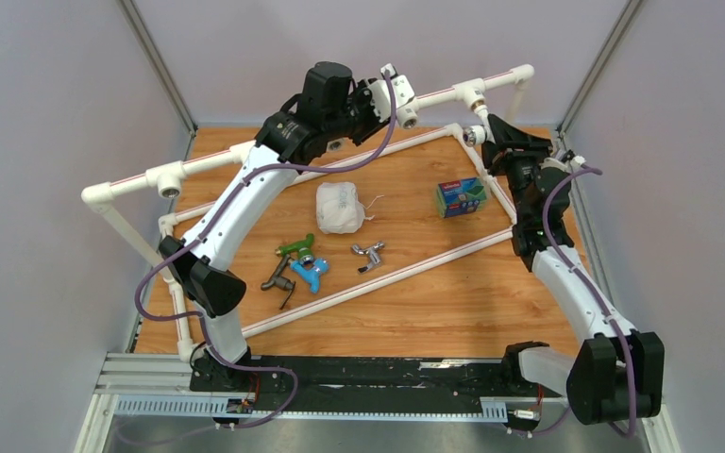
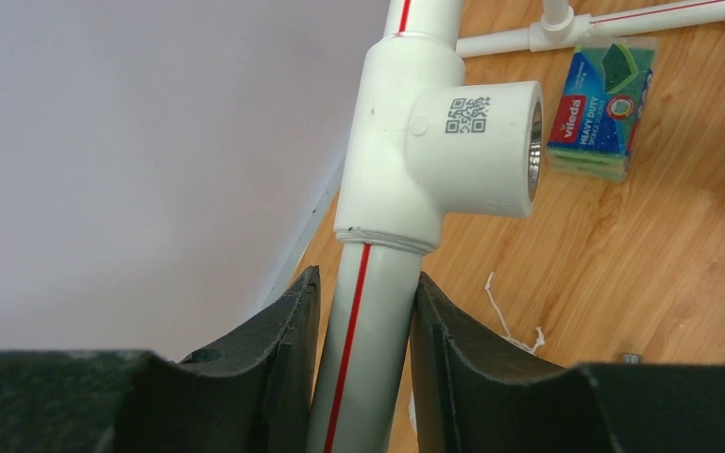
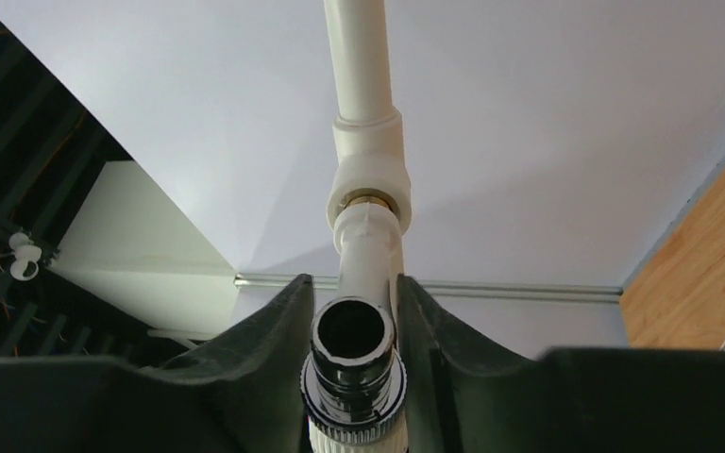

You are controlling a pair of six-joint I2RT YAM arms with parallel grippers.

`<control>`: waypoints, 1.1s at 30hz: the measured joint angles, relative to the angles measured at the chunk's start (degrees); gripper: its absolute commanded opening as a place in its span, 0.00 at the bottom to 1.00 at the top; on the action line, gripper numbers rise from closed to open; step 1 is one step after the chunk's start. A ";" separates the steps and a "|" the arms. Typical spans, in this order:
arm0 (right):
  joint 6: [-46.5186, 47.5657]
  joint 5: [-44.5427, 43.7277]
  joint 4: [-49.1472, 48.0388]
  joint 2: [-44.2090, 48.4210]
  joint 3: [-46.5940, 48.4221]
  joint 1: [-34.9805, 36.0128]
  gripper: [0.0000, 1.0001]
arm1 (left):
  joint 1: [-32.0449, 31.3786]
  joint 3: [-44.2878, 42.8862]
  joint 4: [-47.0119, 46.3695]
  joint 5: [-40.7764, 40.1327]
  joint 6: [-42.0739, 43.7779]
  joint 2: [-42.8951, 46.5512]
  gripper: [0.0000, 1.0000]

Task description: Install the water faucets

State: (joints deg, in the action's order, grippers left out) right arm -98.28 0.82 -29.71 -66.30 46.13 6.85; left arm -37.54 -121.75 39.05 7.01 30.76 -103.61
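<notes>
My left gripper (image 1: 389, 92) is shut on the raised white pipe (image 2: 363, 321) with a red stripe, just below an open tee socket (image 2: 477, 142). My right gripper (image 1: 483, 127) is opening around the white faucet (image 3: 357, 363). Its chrome spout end faces the camera and its far end sits at a tee fitting (image 3: 366, 175) of the back pipe (image 1: 472, 94). The green faucet (image 1: 295, 247), blue faucet (image 1: 312, 273), dark grey faucet (image 1: 278, 280) and chrome faucet (image 1: 368, 253) lie loose on the wooden board.
A white pipe frame (image 1: 378, 274) borders the board, with another open socket at the left (image 1: 168, 181). A white cloth bundle (image 1: 338, 208) and a sponge pack (image 1: 461, 198) lie mid-board; the pack also shows in the left wrist view (image 2: 604, 113). Grey walls enclose three sides.
</notes>
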 measured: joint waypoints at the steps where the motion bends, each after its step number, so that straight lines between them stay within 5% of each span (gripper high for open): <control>1: -0.66 -0.52 0.61 0.13 0.11 0.17 0.53 | 0.00 0.02 0.00 0.02 -0.02 0.00 0.00; 7: -1.07 -4.31 1.75 2.34 -0.96 0.96 0.70 | -0.20 0.09 0.13 0.02 -0.04 0.07 0.00; 8: -0.66 -5.03 1.60 3.41 -1.73 0.96 0.98 | -0.20 0.11 0.13 0.00 -0.04 0.07 0.00; 18: 13.22 -8.31 1.62 15.47 -9.57 -0.39 1.00 | -0.17 0.11 0.13 0.00 -0.07 0.11 0.00; 22: 32.87 -7.96 5.51 21.73 -9.42 -1.27 1.00 | -0.13 0.11 0.13 0.00 -0.09 0.11 0.00; 33: 116.56 11.93 16.90 23.76 -0.59 -1.53 0.99 | -0.13 0.11 0.11 0.20 -0.42 0.11 0.00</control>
State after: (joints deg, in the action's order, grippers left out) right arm 18.28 12.75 -12.82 -42.54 45.54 5.32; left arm -37.67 -121.64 39.16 7.20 30.35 -103.50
